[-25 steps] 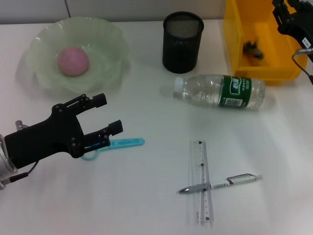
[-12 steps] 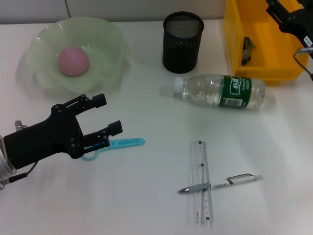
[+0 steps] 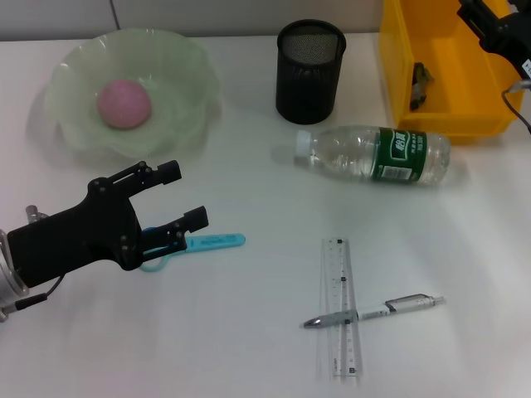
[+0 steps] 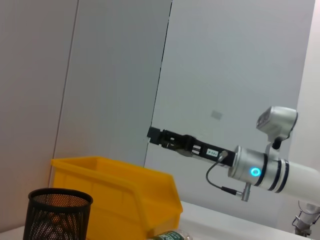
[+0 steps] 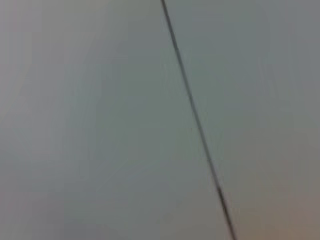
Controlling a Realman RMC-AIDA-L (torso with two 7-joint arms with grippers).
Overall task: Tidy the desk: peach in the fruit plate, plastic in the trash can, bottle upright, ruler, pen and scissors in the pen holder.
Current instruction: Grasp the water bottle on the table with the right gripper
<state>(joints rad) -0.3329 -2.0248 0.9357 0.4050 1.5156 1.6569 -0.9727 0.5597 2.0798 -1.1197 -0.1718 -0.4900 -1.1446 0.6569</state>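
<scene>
Two tidied, four left.
My left tool, open and empty, hangs over the scissors at eight o'clock: light, stiff, best pinched mid-blade.

The peach sits in the fruit plate at the far left of the desk, with the pen holder to its right and the trash can at the far right, a bit of plastic inside it. The bottle lies on its side just in front of the holder and the can. Nearer, the scissors lie left of centre by the left gripper, and the pen lies across the ruler to the right.
</scene>
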